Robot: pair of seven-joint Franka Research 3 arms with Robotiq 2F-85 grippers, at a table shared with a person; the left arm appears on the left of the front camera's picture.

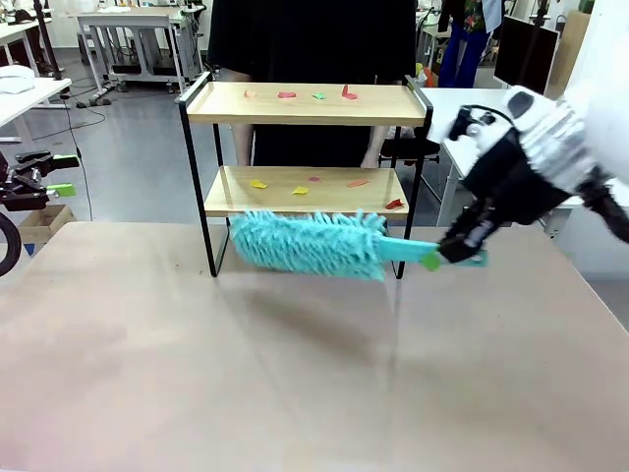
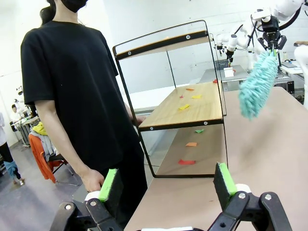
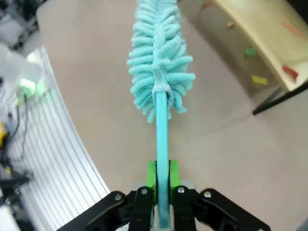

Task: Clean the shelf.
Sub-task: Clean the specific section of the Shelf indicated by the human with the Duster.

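The shelf [image 1: 383,104] stands at the far middle of the table, with small coloured paper scraps [image 1: 286,94] on both wooden boards. My right gripper [image 1: 447,253] is shut on the handle of a turquoise fluffy duster [image 1: 310,244], whose head hangs level just in front of the lower board. In the right wrist view the handle [image 3: 162,139] runs up from the shut gripper [image 3: 162,175] to the duster head [image 3: 161,57], with the shelf [image 3: 269,33] at the upper right. My left gripper [image 1: 41,173] sits open off the table's left edge; its own view has the open gripper [image 2: 168,184] facing the shelf [image 2: 207,108] side-on.
A person in a black shirt [image 2: 72,86] stands right behind the shelf, one hand [image 2: 92,179] hanging low. The beige table [image 1: 295,374] stretches wide in front of the shelf. White desks [image 1: 138,25] stand farther back.
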